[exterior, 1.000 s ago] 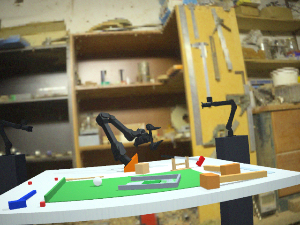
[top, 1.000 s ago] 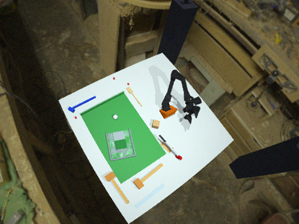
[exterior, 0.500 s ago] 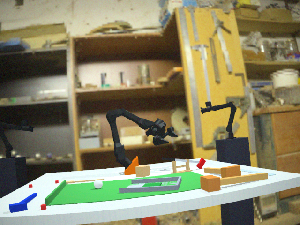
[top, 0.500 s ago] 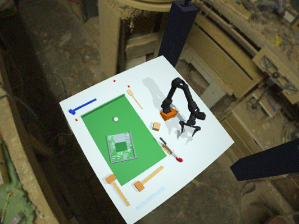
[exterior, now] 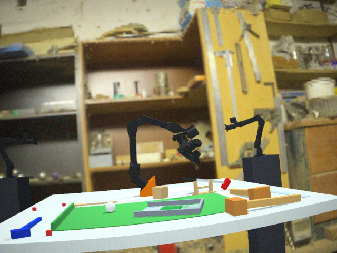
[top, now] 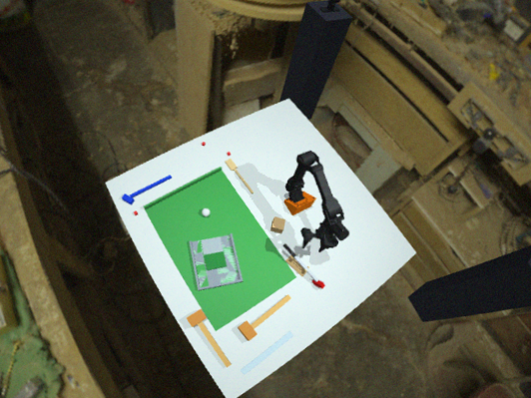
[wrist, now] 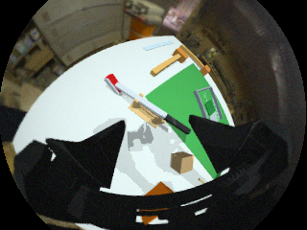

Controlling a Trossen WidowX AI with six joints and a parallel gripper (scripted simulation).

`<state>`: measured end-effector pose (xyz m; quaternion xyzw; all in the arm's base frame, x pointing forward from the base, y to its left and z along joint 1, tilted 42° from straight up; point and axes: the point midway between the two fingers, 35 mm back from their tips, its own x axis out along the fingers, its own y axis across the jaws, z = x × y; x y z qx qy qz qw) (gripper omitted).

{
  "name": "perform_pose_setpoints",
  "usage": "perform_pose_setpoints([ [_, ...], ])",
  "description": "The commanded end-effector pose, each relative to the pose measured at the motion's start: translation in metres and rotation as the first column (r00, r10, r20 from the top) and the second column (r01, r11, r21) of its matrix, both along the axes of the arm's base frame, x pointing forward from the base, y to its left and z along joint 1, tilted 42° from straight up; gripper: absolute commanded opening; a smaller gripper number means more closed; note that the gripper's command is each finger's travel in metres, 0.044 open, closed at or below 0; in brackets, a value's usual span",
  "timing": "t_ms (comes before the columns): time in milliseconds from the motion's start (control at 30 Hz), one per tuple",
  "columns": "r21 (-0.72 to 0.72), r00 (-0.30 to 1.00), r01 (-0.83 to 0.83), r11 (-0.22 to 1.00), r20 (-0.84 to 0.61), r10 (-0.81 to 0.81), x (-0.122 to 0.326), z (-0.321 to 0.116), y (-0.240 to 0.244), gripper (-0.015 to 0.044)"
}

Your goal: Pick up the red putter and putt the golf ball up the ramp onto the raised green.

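Table (top: 363, 243) is carrying the whole layout: green putting mat (top: 182, 225), grey ramp w/ raised green (top: 214, 262) at mat centre, and assorted wooden mallets near the edges. Arm is arching over the table's far side, w/ the hand (top: 308, 237) hanging above the surface, angled down toward the red putter (top: 303, 267). Hand is standing approx. fully open, holding nothing. Putter is lying across a small wooden rack (exterior: 203, 187) just beside the mat's edge, red head pointing away from the mat. Golf ball (top: 206, 212) is sitting on the mat, well apart from the ramp.

Step in hand, by my reading: approach for pickup; grasp not yet made. Next move prob. requires lowering the hand, aligning jaws across the shaft, then closing.
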<state>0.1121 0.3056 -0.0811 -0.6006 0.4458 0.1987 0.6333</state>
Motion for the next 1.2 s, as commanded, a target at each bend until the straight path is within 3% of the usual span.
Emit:
perform_pose_setpoints([
  [0, -0.318, 0.899, -0.244, 0.916, -0.428, 0.091, 0.057, 0.003, -0.030, 0.0440],
  [233, -0.307, 0.671, -0.459, 0.834, -0.734, 0.099, 0.089, 0.012, -0.057, 0.0440],
  [700, -0.303, 0.663, -0.465, 0.832, -0.742, 0.100, 0.089, 0.010, -0.057, 0.0440],
  [1167, -0.304, 0.663, -0.464, 0.832, -0.742, 0.099, 0.089, -0.018, -0.081, 0.0440],
])
